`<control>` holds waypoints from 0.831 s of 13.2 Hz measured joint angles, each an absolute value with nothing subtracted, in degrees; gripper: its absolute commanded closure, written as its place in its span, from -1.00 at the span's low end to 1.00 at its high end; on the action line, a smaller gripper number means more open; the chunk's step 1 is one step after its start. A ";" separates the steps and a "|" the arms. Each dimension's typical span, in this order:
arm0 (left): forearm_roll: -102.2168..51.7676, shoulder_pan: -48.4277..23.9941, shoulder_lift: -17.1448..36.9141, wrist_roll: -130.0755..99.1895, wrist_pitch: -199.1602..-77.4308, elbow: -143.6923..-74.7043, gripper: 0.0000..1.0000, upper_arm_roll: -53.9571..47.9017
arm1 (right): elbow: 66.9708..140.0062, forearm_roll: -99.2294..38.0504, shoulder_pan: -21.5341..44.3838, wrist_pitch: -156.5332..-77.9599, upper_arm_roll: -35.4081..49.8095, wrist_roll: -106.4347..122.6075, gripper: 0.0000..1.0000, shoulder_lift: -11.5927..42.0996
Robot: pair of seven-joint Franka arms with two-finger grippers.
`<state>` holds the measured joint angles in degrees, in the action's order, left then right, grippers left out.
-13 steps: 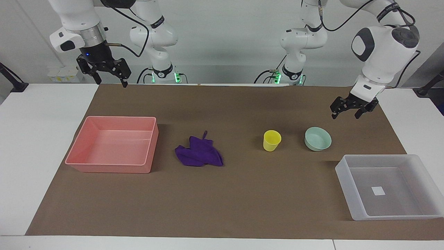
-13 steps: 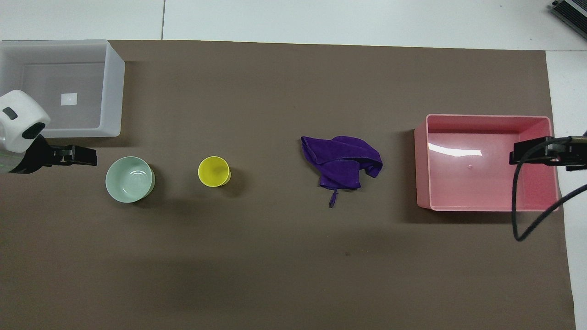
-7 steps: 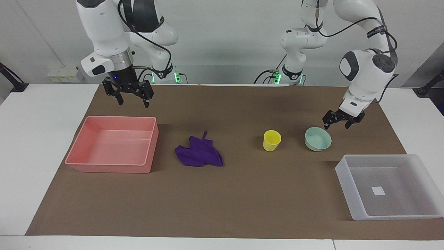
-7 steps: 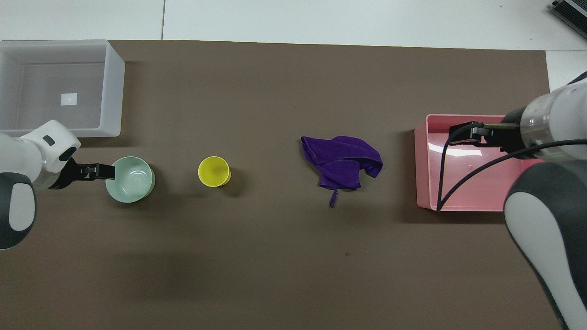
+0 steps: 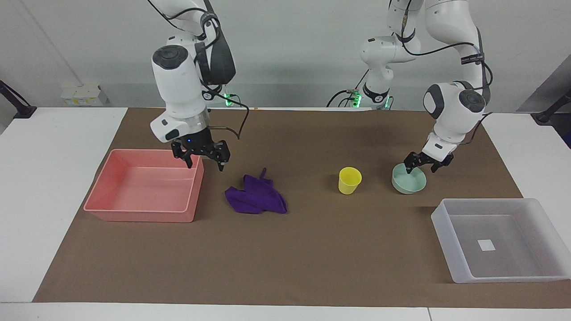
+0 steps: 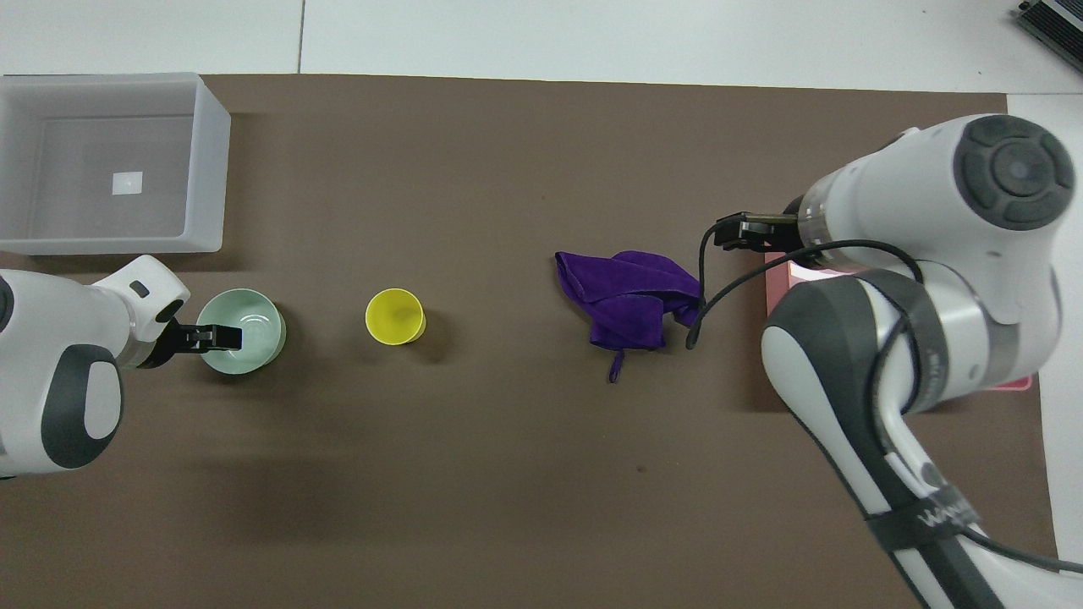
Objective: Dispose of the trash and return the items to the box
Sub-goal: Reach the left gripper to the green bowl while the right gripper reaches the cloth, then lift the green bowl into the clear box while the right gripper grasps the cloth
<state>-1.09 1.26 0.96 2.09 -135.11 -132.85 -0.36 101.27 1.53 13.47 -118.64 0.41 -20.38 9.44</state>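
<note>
Brown matting covers the counter. Left hand [image 5: 420, 164], open and holding nothing, straddles the bowl's [image 5: 409, 180] rim beside the cup [image 5: 349, 180]; closing comes next. Right hand [image 5: 203, 157], open and holding nothing, hangs over the pink tray's [image 5: 111, 185] corner, near the rag [image 5: 255, 198]. Box [image 5: 446, 223] holds nothing.

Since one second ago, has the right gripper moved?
Yes. The right gripper has come down and toward the purple rag; it is now over the pink tray's corner nearest the rag.

Crumpled purple rag [image 5: 256, 195], upright yellow cup [image 5: 349, 180], mint bowl [image 5: 408, 180] in a row; translucent box [image 5: 499, 240] empty.
</note>
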 measured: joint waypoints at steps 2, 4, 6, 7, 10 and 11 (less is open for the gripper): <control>-2.20 1.26 1.39 2.08 -135.24 -132.95 -0.66 -0.39 | 101.13 1.53 15.67 -122.91 0.45 -20.96 -1.00 13.20; -3.18 1.26 1.96 2.09 -135.25 -133.04 -0.22 -0.45 | 101.50 1.53 16.92 -124.77 0.46 -20.96 -1.00 14.86; -4.02 1.26 2.23 2.07 -135.27 -133.04 0.60 -0.46 | 103.40 1.53 17.18 -127.14 0.47 -20.80 -1.00 15.01; -4.80 1.26 2.22 2.07 -135.27 -133.03 1.00 -0.46 | 104.96 1.54 17.31 -129.11 0.48 -20.62 -1.00 15.02; -5.92 1.26 2.22 2.07 -135.40 -133.00 1.00 -0.45 | 108.13 1.55 18.63 -132.57 0.50 -20.10 -1.00 15.87; -6.03 1.25 2.20 2.07 -135.44 -132.88 1.00 -0.47 | 108.29 1.55 19.22 -133.24 0.50 -20.10 -1.00 16.60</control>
